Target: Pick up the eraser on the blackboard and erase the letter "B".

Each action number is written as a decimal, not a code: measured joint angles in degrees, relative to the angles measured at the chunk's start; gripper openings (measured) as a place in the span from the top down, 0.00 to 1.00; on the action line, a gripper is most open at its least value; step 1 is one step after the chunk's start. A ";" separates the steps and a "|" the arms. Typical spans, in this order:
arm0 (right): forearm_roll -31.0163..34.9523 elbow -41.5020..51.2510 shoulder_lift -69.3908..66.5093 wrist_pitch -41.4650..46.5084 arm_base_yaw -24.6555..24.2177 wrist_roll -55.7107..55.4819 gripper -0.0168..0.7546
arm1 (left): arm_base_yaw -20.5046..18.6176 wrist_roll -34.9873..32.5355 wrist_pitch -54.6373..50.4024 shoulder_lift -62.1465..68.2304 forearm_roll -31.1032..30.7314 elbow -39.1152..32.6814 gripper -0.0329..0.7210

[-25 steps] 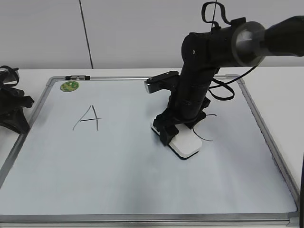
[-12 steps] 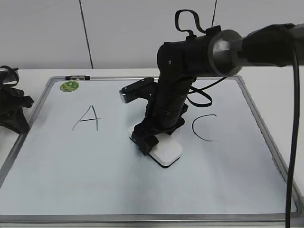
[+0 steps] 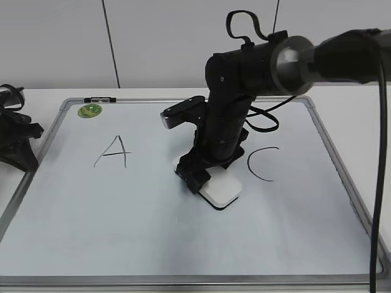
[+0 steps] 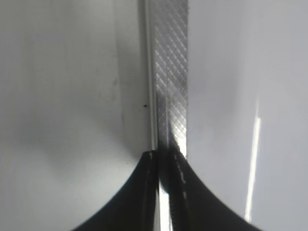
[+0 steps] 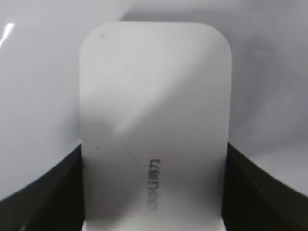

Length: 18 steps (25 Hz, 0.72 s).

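Here the right claw [image 3: 204,177] pinches the eraser [image 3: 220,190] by its two long sides and presses it flat on the blackboard [image 3: 153,232], near the middle of the board. In the right wrist view the two dark fingers [image 5: 43,192] touch the white slab [image 5: 154,120] on both sides, and small grey lettering shows on its top. The eraser lies between the letter "A" [image 3: 113,152] on the left and the letter "C" [image 3: 263,163] on the right, closer to the "C" but not touching it. No stroke of the letter "B" can be seen; the arm and the eraser cover that place. A round green sticker [image 3: 89,110] sits in the far left corner of the board. The left claw [image 4: 163,192] rests on the worktop [image 3: 36,97] at the left frame [image 4: 171,72] of the board, with its fingers pressed almost together.
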<state>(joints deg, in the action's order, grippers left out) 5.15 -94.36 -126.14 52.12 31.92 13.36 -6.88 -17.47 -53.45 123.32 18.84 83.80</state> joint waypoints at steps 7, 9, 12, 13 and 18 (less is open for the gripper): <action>-3.54 -2.59 4.73 2.36 -1.33 -0.92 0.28 | 0.00 0.00 0.00 0.00 0.10 0.00 0.91; -5.15 -3.40 7.65 2.36 -2.05 -1.72 0.28 | 0.00 0.00 0.00 0.00 0.10 0.00 0.91; -6.07 -3.65 10.99 3.93 -4.35 -2.24 0.28 | 0.00 0.00 0.00 0.00 0.10 0.00 0.91; -6.44 -3.65 11.77 5.19 -5.97 -2.62 0.28 | 0.00 0.00 0.00 0.00 0.10 0.00 0.91; -6.96 -2.75 12.02 7.95 -11.89 -4.66 0.28 | 0.00 0.00 0.00 0.00 0.10 0.00 0.91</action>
<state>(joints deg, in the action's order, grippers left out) -1.81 -97.11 -114.12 60.07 20.03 8.69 -6.88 -17.47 -53.45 123.32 18.94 83.80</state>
